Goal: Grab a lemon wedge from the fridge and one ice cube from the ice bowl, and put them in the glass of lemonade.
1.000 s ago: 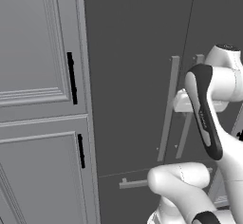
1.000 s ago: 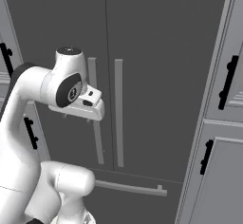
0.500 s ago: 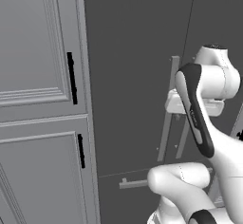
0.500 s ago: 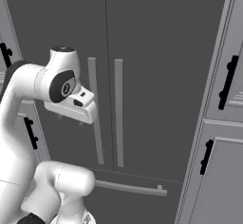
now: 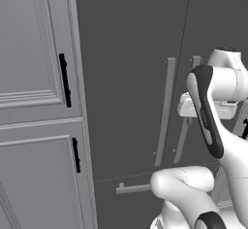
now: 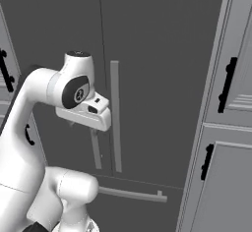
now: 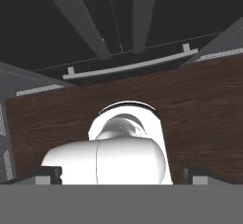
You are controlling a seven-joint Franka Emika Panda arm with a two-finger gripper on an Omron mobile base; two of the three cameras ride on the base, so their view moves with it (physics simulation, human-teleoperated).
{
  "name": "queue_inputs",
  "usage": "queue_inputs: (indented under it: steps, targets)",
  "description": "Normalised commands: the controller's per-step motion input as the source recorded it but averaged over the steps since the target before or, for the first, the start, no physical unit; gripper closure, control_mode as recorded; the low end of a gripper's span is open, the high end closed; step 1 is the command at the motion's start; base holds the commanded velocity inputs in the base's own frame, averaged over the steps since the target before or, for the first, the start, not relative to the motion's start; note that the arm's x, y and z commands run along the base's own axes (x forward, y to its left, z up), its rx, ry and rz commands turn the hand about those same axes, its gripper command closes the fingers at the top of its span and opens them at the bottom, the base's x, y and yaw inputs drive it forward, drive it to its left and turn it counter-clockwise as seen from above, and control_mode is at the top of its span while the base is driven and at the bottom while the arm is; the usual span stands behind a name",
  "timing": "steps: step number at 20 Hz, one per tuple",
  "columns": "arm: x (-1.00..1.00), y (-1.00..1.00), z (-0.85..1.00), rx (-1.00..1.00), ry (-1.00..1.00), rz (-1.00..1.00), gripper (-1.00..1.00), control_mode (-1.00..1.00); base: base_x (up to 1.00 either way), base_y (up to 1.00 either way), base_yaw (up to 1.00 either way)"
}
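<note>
Two long light-grey bar handles (image 6: pixel 115 115) run vertical on the fridge (image 5: pixel 131 68), flanking the centre seam between its two closed doors; a third bar, the drawer handle (image 6: pixel 129 194), lies horizontal lower down. Fridge skin is flat matte dark grey, no texture; bars are slim, square-edged, on short standoffs. Panelled light-grey cabinets (image 5: pixel 34 106) w/ short black pulls sit tight against the fridge on both sides. Gripper (image 7: pixel 122 173) in hand view: two small dark tips at far L and R of the bottom edge, spread wide, nothing between them but the robot's own body. Hand cam looks down along the fridge front: the vertical bars converge toward the drawer handle, dark wood-grain floor (image 7: pixel 199 109) below it. In base views the white hand (image 6: pixel 83 114) hangs just in front of the handles at about mid-height; can't tell if it touches. Fridge long axis upright, doors face the robot.
</note>
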Motion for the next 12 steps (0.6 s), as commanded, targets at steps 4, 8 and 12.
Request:
queue_inputs:
  steps: [4,8,12]
  targets:
    - [0.00,0.00,0.00,0.00,0.00,0.00,-1.00,1.00,0.00,-0.42,0.01]
    - [0.00,0.00,0.00,0.00,0.00,0.00,-1.00,1.00,-0.15,-0.05,0.00]
    - [0.00,0.00,0.00,0.00,0.00,0.00,-1.00,1.00,-0.66,0.00,-0.02]
